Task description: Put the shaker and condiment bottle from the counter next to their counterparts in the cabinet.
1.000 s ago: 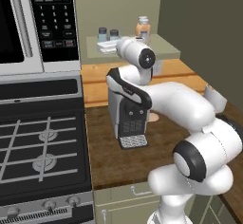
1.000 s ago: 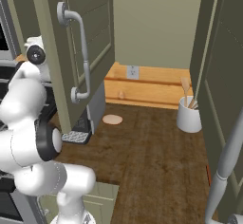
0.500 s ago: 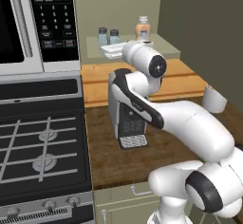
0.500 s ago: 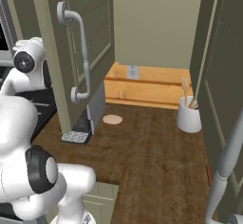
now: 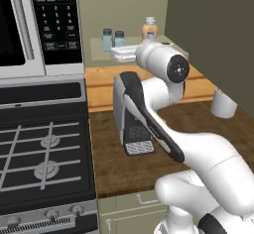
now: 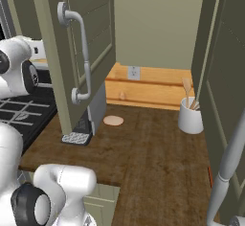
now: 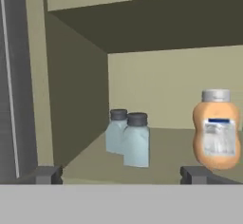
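Left base view, L to R: black-and-white microwave [image 5: 39, 25] above a black gas stove [image 5: 42, 148]; pale olive-beige wall cabinet [image 5: 99, 44] w/ its flat shelf board. On the shelf stand two small pale-blue translucent glass shakers, the front one w/ the darker grey cap [image 5: 119, 38] just beside its lighter-capped twin [image 5: 107, 39]; caps look alike at this size, so which is which is best judged in hand view. Right of them, a rounded orange-tan bottle w/ pale label band and pale cap [image 5: 149, 29], partly behind the white arm. The two-finger gripper [image 5: 124, 53] sits at shelf height, just in front of the shakers. Below: grey-and-black coffee machine [image 5: 130, 116] on the dark brown wood-grain counter [image 5: 111, 163]; white utensil cup [image 5: 223, 104] far R.

Right base view, L to R: open cabinet door w/ grey bar handle [image 6: 79, 52]; coffee machine base [image 6: 76, 136]; small round tan disc [image 6: 113, 120] on the counter [image 6: 143, 148]; white cup w/ wooden utensils [image 6: 191, 117] against the honey-coloured back panel [image 6: 153, 86].

Hand view, L to R: cabinet side panel [image 7: 76, 99]; shaker pair touching or nearly so, dark-capped one [image 7: 136, 140] in front, twin [image 7: 116, 130] behind-left; orange-tan bottle [image 7: 216, 130] well apart to the R, upright. Gripper [image 7: 121, 175]: finger tips spread wide, nothing between them, both short of the shakers.
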